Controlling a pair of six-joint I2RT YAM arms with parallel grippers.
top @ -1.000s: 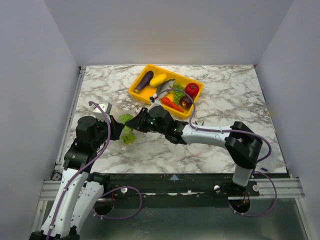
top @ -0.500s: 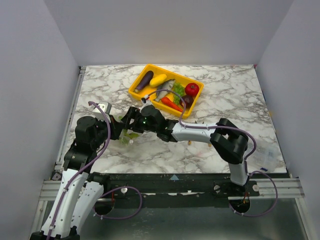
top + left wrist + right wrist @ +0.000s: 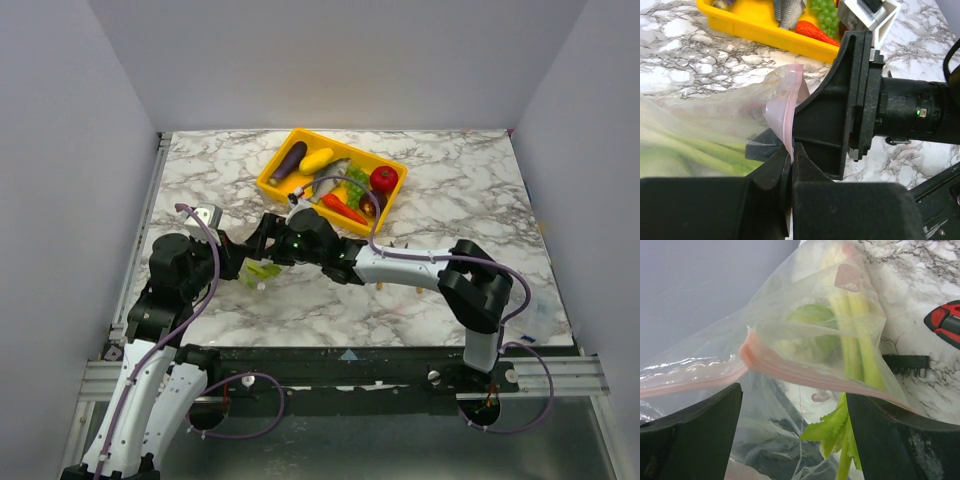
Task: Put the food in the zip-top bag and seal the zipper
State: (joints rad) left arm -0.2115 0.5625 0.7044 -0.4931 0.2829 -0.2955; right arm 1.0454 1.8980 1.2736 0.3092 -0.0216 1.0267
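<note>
Seen from above, the left gripper (image 3: pixel 236 262) and the right gripper (image 3: pixel 263 238) met over the zip-top bag (image 3: pixel 262 271) on the left of the marble table (image 3: pixel 450 190). Greenery showed through the plastic. Behind them sat a yellow tray (image 3: pixel 272 185) holding the eggplant (image 3: pixel 288 162), squash (image 3: pixel 316 160), fish (image 3: pixel 330 180), tomato (image 3: pixel 384 179), chili (image 3: pixel 343 208) and onion (image 3: pixel 372 203). The left wrist camera caught the left gripper's jaws pressed together on the bag's pinkish zipper (image 3: pixel 790 131), with the pale green stalks of the celery (image 3: pixel 695 150) lying inside the bag and the black body of the right gripper just beyond the pinched edge. From the right wrist, that gripper's fingers (image 3: pixel 690 435) stood wide apart, clamped on nothing, with the bag's mouth hanging between them. The zipper strip ran across the frame, the celery stalks and a rounded pale green piece (image 3: pixel 812 317) sat behind the plastic, and the celery's leafy end showed below the strip. A red-and-black pocket knife (image 3: pixel 945 322) lay on the marble at the right edge.
</note>
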